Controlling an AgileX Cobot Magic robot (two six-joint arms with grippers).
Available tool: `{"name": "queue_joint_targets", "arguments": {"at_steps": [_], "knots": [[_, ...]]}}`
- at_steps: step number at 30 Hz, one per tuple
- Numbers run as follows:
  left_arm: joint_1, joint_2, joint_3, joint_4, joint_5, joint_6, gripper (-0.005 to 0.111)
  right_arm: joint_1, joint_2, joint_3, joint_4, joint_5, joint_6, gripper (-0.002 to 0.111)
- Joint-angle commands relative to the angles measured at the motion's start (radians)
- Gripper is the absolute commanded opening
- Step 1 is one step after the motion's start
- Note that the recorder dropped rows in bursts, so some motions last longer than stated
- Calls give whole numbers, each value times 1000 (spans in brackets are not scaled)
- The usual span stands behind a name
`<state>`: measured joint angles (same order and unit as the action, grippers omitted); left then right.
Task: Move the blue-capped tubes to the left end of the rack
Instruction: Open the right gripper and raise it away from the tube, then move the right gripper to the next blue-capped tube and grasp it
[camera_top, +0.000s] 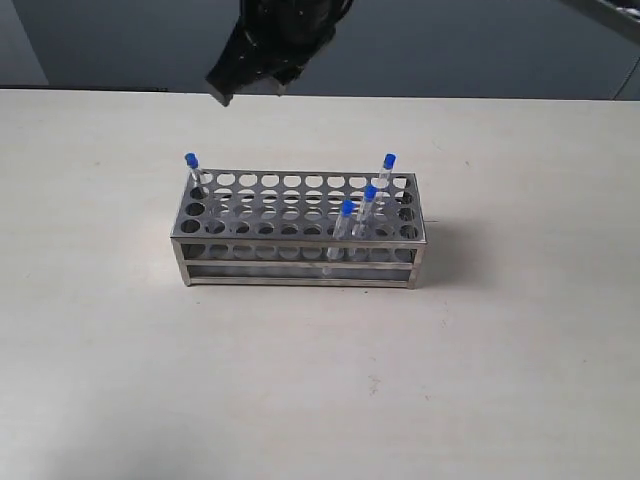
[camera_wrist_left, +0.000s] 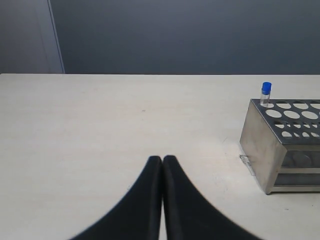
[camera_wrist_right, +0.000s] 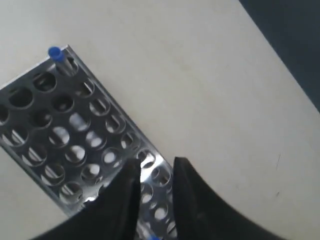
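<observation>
The steel rack (camera_top: 300, 255) stands mid-table. One blue-capped tube (camera_top: 190, 162) sits in its back-left corner hole. Three more stand near the right end: one at the back (camera_top: 388, 162), two in nearer rows (camera_top: 370, 192) (camera_top: 347, 209). My left gripper (camera_wrist_left: 162, 159) is shut and empty, low over bare table left of the rack (camera_wrist_left: 260, 145), where the corner tube (camera_wrist_left: 266, 90) shows. My right gripper (camera_wrist_right: 157, 164) hovers mostly shut above the rack (camera_wrist_right: 30, 75) with only holes between its fingers. The corner tube (camera_wrist_right: 54, 52) lies far from it. A blue speck sits at that view's lower edge.
A dark arm end (camera_top: 270, 45) hangs at the top of the exterior view, above and behind the rack. The pale table (camera_top: 500, 380) spreads on all sides. A dark wall (camera_wrist_left: 190, 35) lies beyond its far edge.
</observation>
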<state>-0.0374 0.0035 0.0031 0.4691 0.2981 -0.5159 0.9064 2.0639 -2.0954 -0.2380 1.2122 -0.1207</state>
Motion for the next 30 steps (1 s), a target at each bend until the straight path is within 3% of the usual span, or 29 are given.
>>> {"name": "queue_joint_targets", "arguments": {"at_steps": [1,6,11,28,30], "knots": [[-6,-4,-3,-1,-7,-1,1,-24,-70,168,-4,9,51,23],[-6,-4,-3,-1,-7,-1,1,-39,-111,337,0,9,72,23],[-6,-4,-3,-1,-7,-1,1,-39,-112,398,52,9,72,23],[-6,-4,-3,-1,-9,-1,1,-39,-112,437,78,-15,72,23],[-6,-4,-3,-1,-9,-1,1,-39,-112,437,74,-15,69,28]]}}
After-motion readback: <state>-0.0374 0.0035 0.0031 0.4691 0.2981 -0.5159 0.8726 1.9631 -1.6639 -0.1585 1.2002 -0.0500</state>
